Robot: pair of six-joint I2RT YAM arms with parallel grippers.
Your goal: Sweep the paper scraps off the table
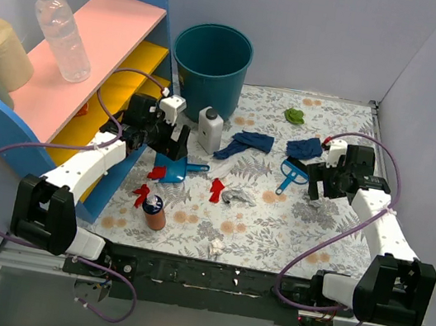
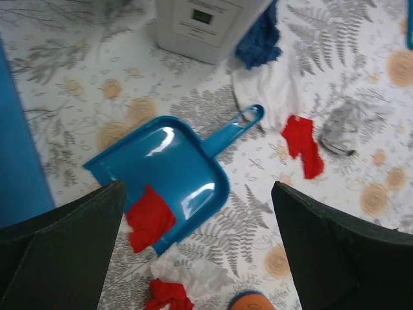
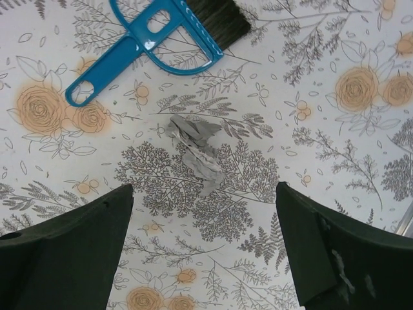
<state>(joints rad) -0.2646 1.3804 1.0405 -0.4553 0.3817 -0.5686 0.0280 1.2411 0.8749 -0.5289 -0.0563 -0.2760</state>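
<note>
Paper scraps lie scattered over the table (image 1: 332, 232): red ones (image 1: 216, 189), a silver-grey one (image 1: 239, 195), dark blue ones (image 1: 246, 143), a green one (image 1: 294, 116) and a white one (image 1: 216, 247). My left gripper (image 1: 172, 149) hangs open over a blue dustpan (image 2: 168, 171). In the left wrist view a red scrap (image 2: 150, 219) lies on the pan's lip between the left gripper's (image 2: 197, 187) fingers. My right gripper (image 3: 205, 194) is open above bare cover, just short of a grey scrap (image 3: 193, 152). A blue hand brush (image 3: 174, 32) lies beyond that scrap.
A teal bin (image 1: 211, 61) stands at the back. A white container (image 1: 210, 128) is beside the left gripper and a small orange bottle (image 1: 156, 213) near the front. The pink-and-yellow shelf unit (image 1: 104, 44) lines the left side. Walls close the back and right.
</note>
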